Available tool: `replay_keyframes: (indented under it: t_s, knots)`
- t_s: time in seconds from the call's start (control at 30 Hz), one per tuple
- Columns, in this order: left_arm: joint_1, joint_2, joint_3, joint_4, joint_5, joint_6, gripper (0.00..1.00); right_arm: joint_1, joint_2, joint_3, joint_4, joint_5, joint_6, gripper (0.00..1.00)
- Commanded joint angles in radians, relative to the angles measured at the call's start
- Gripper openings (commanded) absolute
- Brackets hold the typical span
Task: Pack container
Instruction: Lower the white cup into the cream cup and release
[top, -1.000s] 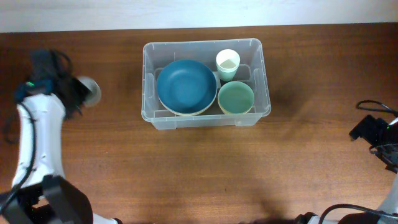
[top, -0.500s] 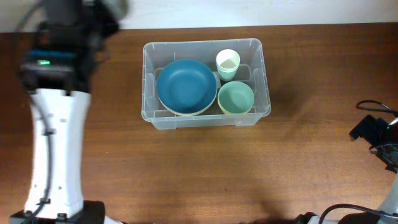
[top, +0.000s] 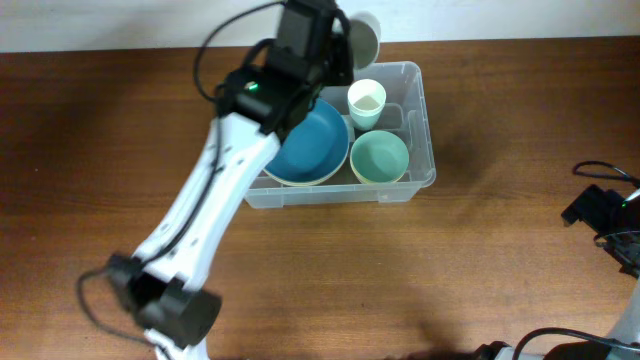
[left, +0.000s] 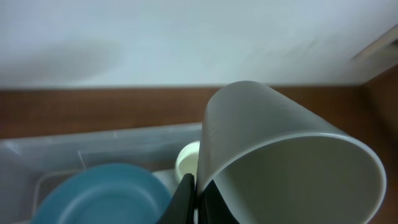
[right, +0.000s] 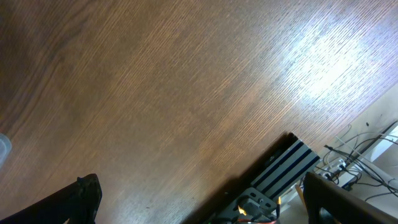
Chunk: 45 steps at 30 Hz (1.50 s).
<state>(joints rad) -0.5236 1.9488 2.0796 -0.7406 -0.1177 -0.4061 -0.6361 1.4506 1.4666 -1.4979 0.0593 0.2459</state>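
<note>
over the far rim of the container, set mid-table with its long side running left to right, the left gripper pinches a tilted grey cup by its wall, the container's opening just below and nearward, while the right gripper gapes empty, well apart.

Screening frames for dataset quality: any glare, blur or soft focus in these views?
Right wrist: strong glare patch on the table at upper right, grain fading there. Left wrist: soft overall, the grey cup looms close to the lens, the container behind it hazy. Overhead: even light, container contents crisp, cup at the top edge slightly smeared.
</note>
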Motion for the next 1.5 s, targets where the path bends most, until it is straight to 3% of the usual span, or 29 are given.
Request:
replay_keyframes:
  t_s: [0.0, 0.3, 1.47]
  knots:
    - [0.006, 0.091, 0.010, 0.007, -0.002, 0.050, 0.01, -0.006, 0.001, -0.003, -0.001, -0.003, -0.002, 0.99]
    - [0.006, 0.211, 0.010, 0.010, 0.069, 0.064, 0.01, -0.006, 0.001, -0.004, -0.001, -0.003, -0.003, 0.99]
    - [0.005, 0.246, 0.008, -0.004, 0.081, 0.064, 0.03, -0.006, 0.001, -0.004, -0.001, -0.003, -0.003, 0.99]
